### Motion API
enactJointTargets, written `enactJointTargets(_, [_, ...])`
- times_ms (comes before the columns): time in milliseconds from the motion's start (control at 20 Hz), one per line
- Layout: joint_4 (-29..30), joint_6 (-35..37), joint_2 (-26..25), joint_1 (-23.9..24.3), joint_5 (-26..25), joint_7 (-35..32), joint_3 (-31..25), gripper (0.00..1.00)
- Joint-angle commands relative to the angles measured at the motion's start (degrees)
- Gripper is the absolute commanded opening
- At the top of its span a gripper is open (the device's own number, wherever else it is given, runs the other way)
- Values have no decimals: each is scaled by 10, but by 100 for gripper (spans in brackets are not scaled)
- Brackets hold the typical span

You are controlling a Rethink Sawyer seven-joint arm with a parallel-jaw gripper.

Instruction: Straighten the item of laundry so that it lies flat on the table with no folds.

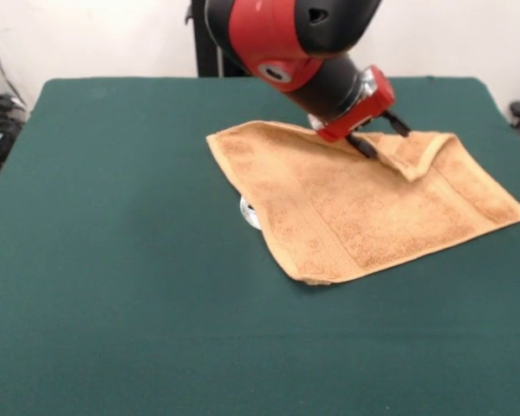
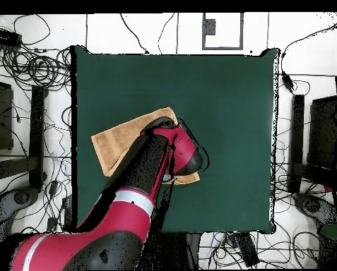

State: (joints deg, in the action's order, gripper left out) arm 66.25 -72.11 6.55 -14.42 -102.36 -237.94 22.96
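The towel lies spread on the green bench, right of centre in the front view and toward the far side. Its far right corner is folded over onto the cloth, making a raised ridge. The end effector is down at that fold, its dark fingers parted and touching the cloth. From overhead the arm covers much of the towel.
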Motion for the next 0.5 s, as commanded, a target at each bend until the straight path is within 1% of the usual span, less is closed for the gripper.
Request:
enactJointTargets(50, [36,21,-40,-9,46,-216,-74,100])
enactJointTargets(200, [31,90,-48,-20,61,-182,-51,100])
enactJointTargets(350, [16,97,-65,-14,58,-188,-51,100])
enactJointTargets(450, [5,98,-77,-12,50,-207,-49,100])
enactJointTargets(500, [-4,82,-86,-7,39,-230,-52,100])
